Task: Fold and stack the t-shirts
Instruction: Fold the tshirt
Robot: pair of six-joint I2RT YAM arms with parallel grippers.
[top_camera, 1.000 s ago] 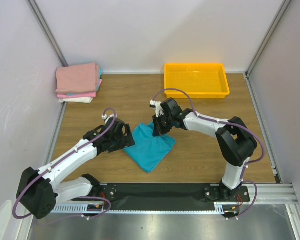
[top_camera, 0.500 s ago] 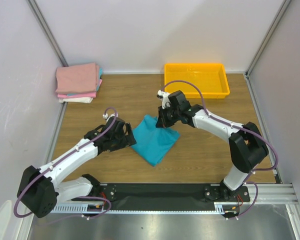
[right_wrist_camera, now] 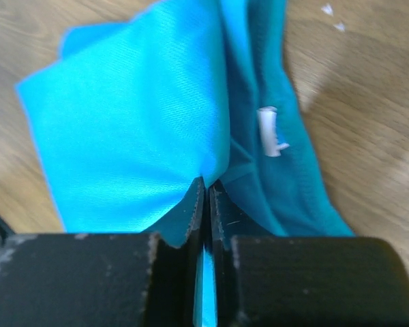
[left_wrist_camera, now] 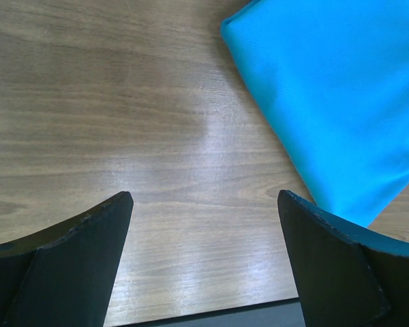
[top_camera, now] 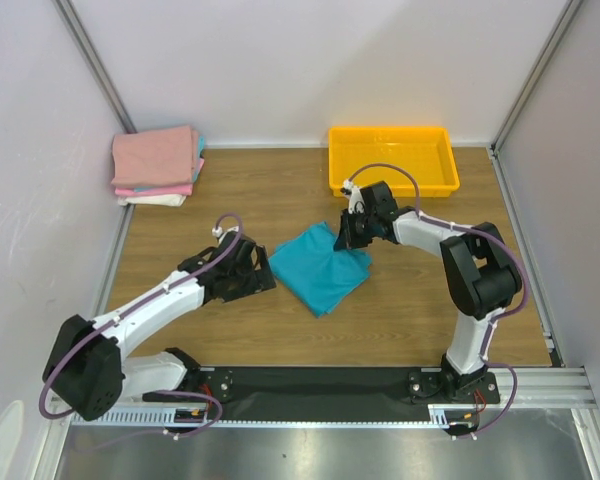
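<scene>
Teal t-shirt point(top_camera: 320, 268) has slid toward the worktop point(top_camera: 280, 200) right edge, pulled by right fingers point(top_camera: 351, 236); now mid-worktop. Left fingers point(top_camera: 264, 276) just beside its left corner. Pink-white stack point(top_camera: 157, 165) in far-left corner. Left wrist: fingers spread wide, empty. Right wrist: fingers pinched shut on shirt edge, neck label point(right_wrist_camera: 267, 129) beside.

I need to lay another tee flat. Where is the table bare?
Bare wood lies between the folded stack and the yellow tray, and between the teal shirt and the black base rail. Crowded: the middle, with the left gripper and right gripper at the shirt.
</scene>
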